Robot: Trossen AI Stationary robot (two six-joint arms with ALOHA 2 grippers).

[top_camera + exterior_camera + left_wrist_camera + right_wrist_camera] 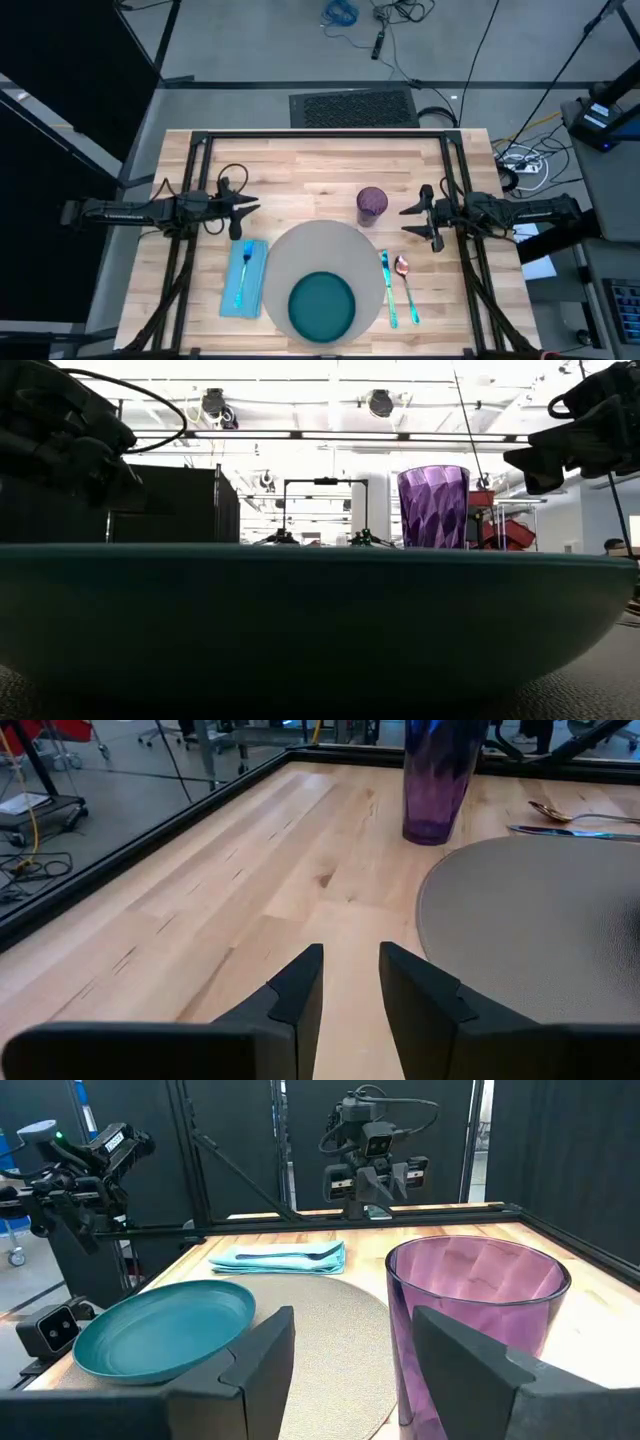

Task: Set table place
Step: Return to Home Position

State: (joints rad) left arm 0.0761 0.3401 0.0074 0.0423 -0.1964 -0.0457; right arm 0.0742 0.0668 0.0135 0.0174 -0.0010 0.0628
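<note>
Plank desk (300, 160) from above: grey mat (320, 245) front centre, teal plate (322, 305) on it, purple cup (371, 203) just off its far-right edge. Low down, cup stands behind plate. My left fingers (248, 212) slightly parted, empty; my right fingers (405, 222) wide, empty — cup close ahead.

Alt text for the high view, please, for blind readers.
A teal plate sits on a round grey mat, napkin left, knife and spoon right, purple cup off its upper right. Left gripper and right gripper hover open at the sides.
</note>
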